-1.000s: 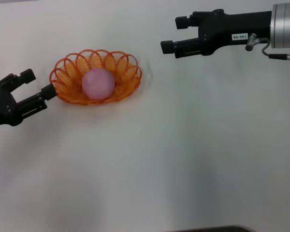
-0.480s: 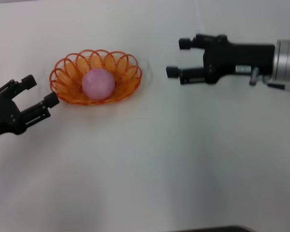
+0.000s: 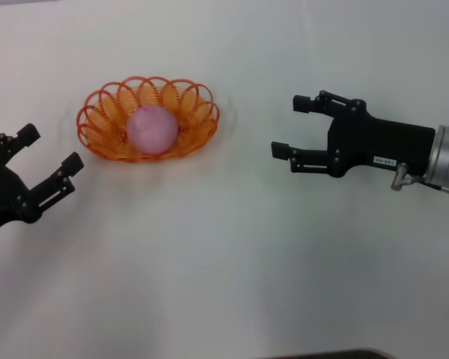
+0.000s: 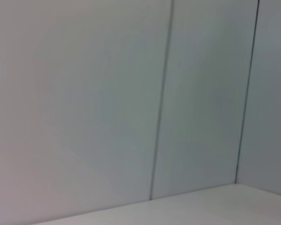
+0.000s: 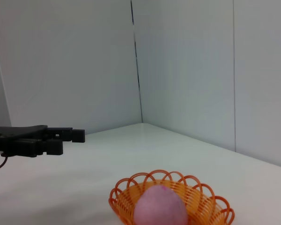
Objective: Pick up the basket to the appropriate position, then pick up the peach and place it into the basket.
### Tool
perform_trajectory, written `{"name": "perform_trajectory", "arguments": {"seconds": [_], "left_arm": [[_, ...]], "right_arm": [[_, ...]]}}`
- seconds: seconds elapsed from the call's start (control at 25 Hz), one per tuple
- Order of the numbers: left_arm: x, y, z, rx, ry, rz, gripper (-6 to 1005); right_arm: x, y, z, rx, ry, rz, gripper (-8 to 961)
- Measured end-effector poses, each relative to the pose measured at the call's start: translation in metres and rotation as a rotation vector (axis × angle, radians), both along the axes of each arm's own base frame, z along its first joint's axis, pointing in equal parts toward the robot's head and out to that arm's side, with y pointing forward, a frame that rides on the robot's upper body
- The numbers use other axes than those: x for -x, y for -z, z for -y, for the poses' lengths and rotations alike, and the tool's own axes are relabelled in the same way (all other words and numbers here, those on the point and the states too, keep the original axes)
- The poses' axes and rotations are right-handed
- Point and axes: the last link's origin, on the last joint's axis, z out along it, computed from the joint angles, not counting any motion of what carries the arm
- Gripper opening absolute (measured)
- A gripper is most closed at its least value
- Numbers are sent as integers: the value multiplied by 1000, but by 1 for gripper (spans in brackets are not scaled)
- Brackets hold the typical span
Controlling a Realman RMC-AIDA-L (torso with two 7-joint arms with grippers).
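The orange wire basket point(image 3: 108, 120) rests on the white table at the left of the head view, and the pink peach point(image 3: 152, 129) lies inside it. My left gripper point(image 3: 52, 147) is open, just off the basket's left end and toward me, touching nothing. Well to the basket's right, my right gripper point(image 3: 288, 126) is open and empty, pointing toward the basket. The right wrist view has the basket point(image 5: 207, 202) with the peach point(image 5: 159, 208) in it, and the left gripper point(image 5: 65, 139) beyond.
White table point(image 3: 224, 269) all around, with white wall panels behind it point(image 4: 131, 93). Nothing else stands on the surface in view.
The left gripper has backed away from the basket's left rim toward me. The right gripper has drawn back to the right and nearer me. Basket and peach have not moved.
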Motion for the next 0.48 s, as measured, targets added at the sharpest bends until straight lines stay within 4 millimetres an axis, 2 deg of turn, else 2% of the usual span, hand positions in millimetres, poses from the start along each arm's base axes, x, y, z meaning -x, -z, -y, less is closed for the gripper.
{"name": "perform_trajectory", "arguments": {"seconds": [0.48], "left_arm": [[0,2,2,14,0,-1,844]], "right_arm": [[2,1,-2,2,-8,6,924]]}}
